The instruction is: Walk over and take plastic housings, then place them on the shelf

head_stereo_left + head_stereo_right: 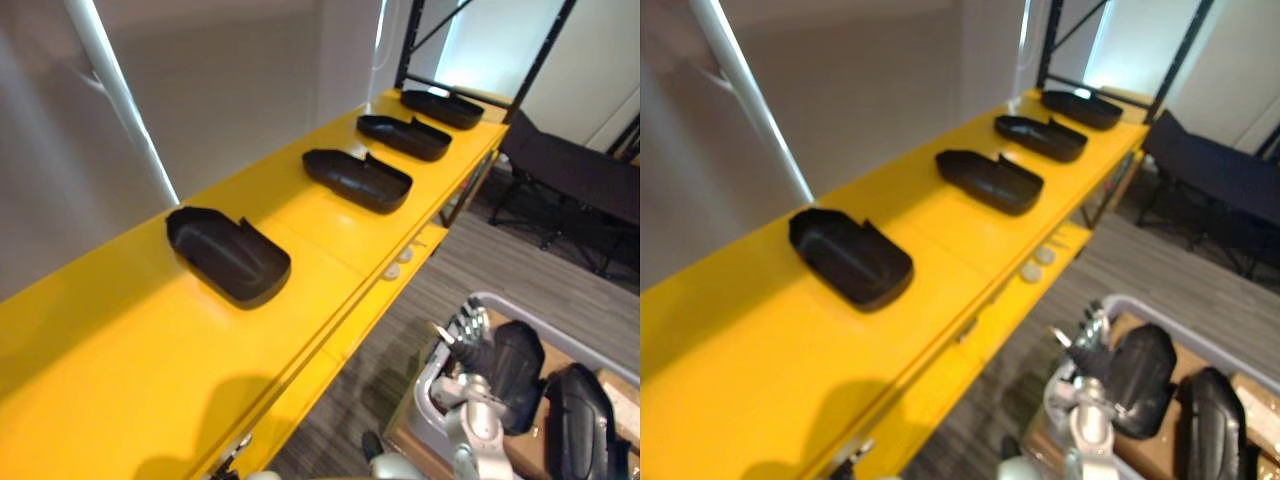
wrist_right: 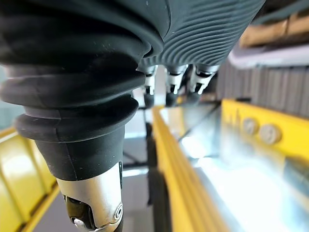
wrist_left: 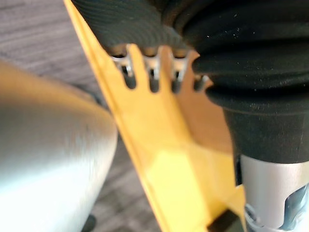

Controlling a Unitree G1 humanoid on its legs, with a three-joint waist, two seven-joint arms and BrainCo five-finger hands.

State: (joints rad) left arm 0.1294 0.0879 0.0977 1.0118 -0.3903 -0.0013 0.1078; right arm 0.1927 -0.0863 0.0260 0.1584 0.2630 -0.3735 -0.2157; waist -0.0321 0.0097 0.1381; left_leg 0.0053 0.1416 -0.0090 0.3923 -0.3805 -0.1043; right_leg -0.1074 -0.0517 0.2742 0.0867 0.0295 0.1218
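Left eye view shows the yellow shelf (image 1: 120, 360) running away from the robot, with a long bare stretch at its near end. A grey bin (image 1: 520, 305) sits low on the robot's right, off the shelf's front edge.

Four black plastic housings lie in a row on the shelf, hollow side up and well apart from one another: the nearest housing (image 1: 228, 255), the second housing (image 1: 357, 180), the third housing (image 1: 404, 137) and the farthest housing (image 1: 442, 108). Two more rest in the bin: the inner housing (image 1: 518, 375) and the outer housing (image 1: 578, 420).

The right hand (image 1: 465, 350) is in the air, well above and short of the bin. Its fingers are straight and loosely spread, and it holds nothing. The left hand (image 3: 154, 72) hangs by the shelf's edge in its wrist view, fingers relaxed and empty.

Assessment: the step in hand appears to be fetching the next housing from the bin.

- The right hand should reach over the rim and close on the inner housing across its narrow width, not on its glossy back, which looks likely to slip.
- The piece should be lifted clear of the bin wall before turning.
- It should be set hollow side up on the bare near stretch, in line with the row, clear of the nearest housing and back from the front edge.
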